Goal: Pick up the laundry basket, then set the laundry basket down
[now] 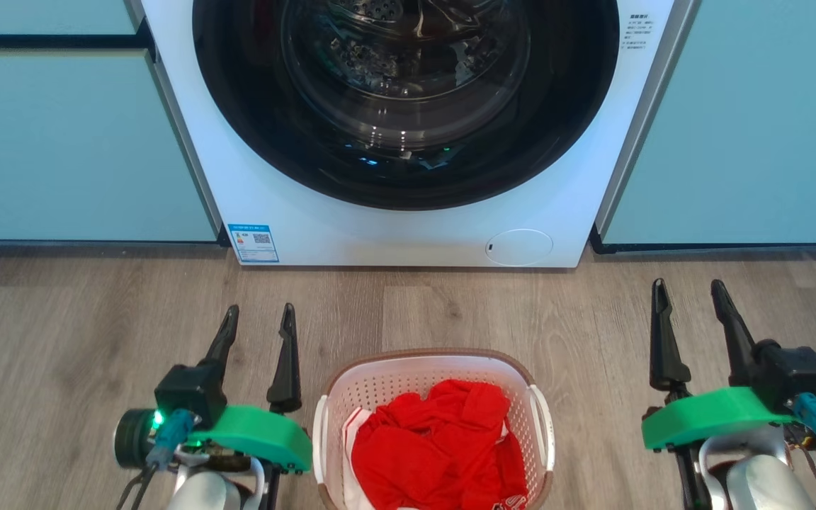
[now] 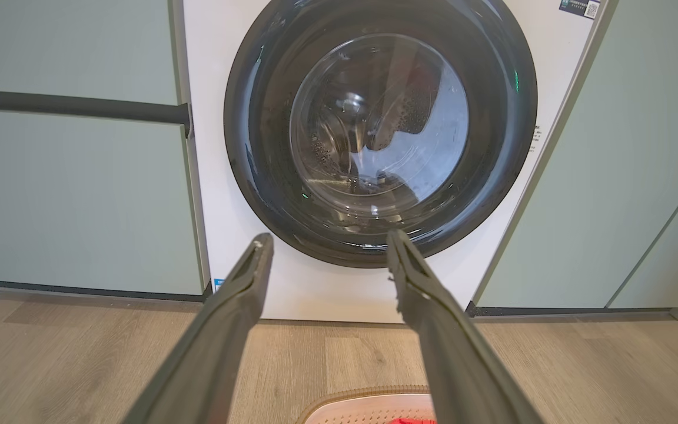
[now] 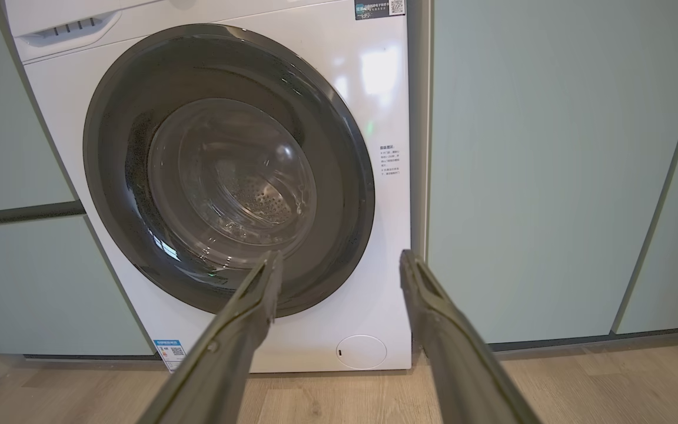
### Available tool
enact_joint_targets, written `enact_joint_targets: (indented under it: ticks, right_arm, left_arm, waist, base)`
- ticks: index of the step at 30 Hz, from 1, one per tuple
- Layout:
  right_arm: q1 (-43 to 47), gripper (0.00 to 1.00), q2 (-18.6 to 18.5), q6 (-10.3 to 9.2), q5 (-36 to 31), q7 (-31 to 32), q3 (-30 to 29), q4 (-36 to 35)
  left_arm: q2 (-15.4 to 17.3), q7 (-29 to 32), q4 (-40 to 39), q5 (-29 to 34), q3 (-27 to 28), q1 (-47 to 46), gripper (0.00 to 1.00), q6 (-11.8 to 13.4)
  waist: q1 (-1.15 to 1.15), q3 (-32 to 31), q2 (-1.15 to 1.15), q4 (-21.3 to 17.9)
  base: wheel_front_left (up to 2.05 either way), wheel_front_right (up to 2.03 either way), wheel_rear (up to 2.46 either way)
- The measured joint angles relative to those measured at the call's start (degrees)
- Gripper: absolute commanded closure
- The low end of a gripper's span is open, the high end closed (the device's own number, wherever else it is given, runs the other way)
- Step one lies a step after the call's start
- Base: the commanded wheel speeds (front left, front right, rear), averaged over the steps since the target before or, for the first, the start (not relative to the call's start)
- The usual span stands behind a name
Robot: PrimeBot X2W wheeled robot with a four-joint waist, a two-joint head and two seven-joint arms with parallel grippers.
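A wooden floor (image 1: pixel 61 340) runs up to a big white washing machine (image 1: pixel 380 234) with a round dark door. Pale green cupboards (image 1: pixel 61 142) stand on both sides of it. The laundry basket (image 1: pixel 426 353) sits on the floor in front of the machine, close to the robot and between its two arms. There are red clothes (image 1: pixel 436 446) inside it.

The left end effector (image 1: pixel 260 312) is just beside the basket's left side. Its two fingers are spread wide and hold nothing. The right end effector (image 1: pixel 688 285) is farther off on the other side. It is wide open too, with nothing in it.

I think the basket is light. It is thin plastic with little holes, and only soft cloth is in it. The walls may bend a bit if squeezed, and smooth plastic can slip. The best places to hold are probably the left handle (image 1: pixel 319 432) and the right handle (image 1: pixel 545 425), one for each arm. That way the basket should not tip and spill the clothes.
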Motion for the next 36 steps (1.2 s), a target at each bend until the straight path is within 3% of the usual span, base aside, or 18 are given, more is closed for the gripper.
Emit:
enact_joint_targets:
  ticks: [27,28,36]
  right_arm:
    - [0.00,0.00,0.02,0.00,0.00,0.00,0.42,0.25]
    - [0.02,1.00,0.05,0.00,-0.01,0.04,0.49,0.88]
    - [2.96,1.00,0.23,0.00,1.86,0.66,0.85,5.34]
  left_arm:
    - [0.00,-0.01,0.56,-1.74,-0.09,0.01,0.00,-0.99]
    - [0.02,0.07,1.26,-1.78,-0.11,0.08,1.00,-1.02]
    - [0.07,0.78,5.21,-3.66,-0.01,4.53,1.00,-1.05]
  waist:
    - [0.00,-0.05,-0.01,-0.03]
    - [0.00,-0.04,-0.01,-0.04]
    - [0.00,0.07,0.00,-0.19]
  base:
    - [0.00,0.00,0.00]
    - [0.00,0.00,0.00]
    - [0.00,0.00,0.00]
